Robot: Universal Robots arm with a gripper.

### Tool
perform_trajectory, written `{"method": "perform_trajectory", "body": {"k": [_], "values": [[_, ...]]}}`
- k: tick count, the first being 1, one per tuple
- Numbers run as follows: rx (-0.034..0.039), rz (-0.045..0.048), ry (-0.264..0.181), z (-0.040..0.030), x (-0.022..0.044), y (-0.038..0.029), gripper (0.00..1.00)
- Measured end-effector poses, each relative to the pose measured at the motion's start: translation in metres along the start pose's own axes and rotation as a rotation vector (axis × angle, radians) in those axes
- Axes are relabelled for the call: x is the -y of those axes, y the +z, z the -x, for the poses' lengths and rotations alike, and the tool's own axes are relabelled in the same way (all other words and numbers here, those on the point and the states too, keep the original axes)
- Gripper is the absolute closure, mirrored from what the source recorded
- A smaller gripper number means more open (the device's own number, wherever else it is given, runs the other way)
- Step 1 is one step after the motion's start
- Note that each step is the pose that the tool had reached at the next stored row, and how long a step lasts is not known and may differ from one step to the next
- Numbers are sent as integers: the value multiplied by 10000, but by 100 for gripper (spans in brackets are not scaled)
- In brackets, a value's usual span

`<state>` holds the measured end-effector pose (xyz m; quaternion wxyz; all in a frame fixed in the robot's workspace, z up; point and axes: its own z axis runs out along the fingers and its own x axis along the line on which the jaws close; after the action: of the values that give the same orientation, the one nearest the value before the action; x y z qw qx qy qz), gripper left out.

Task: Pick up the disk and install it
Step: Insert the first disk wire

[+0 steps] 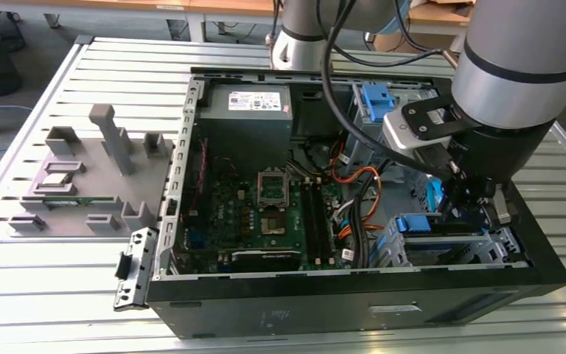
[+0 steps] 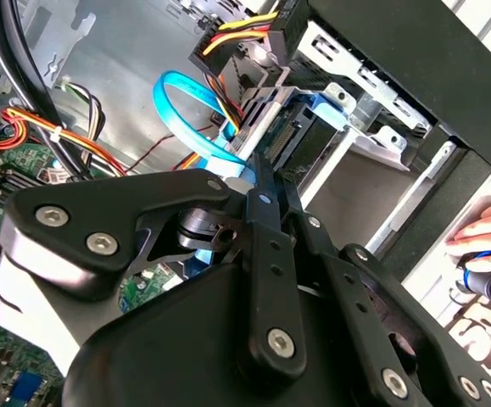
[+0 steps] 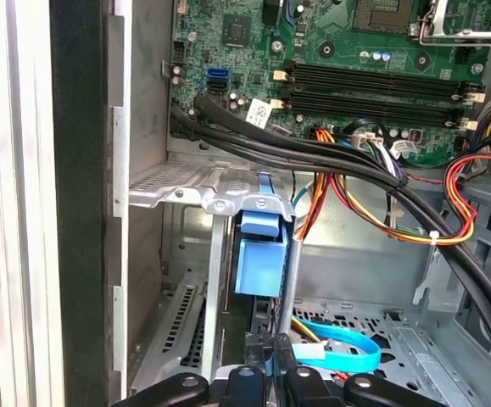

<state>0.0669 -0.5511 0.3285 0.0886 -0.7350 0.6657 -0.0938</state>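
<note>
we see the gripper (image 3: 269, 352) low at the drive cage (image 3: 186, 186), jaws seemingly clamped on the disk (image 3: 258, 263), which stands upright in the cage slot, blue rail showing.

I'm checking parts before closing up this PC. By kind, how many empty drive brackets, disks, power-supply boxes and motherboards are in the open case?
blue bracket, no drive in it: 1
disk, in its blue rails at the drive cage: 1
power-supply box: 1
motherboard: 1
Total: 4
</note>
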Motion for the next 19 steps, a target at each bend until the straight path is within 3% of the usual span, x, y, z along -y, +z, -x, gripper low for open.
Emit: {"method": "perform_trajectory", "body": {"k": [19], "values": [[-6, -1, -2, -8, -11, 42, 84]]}}
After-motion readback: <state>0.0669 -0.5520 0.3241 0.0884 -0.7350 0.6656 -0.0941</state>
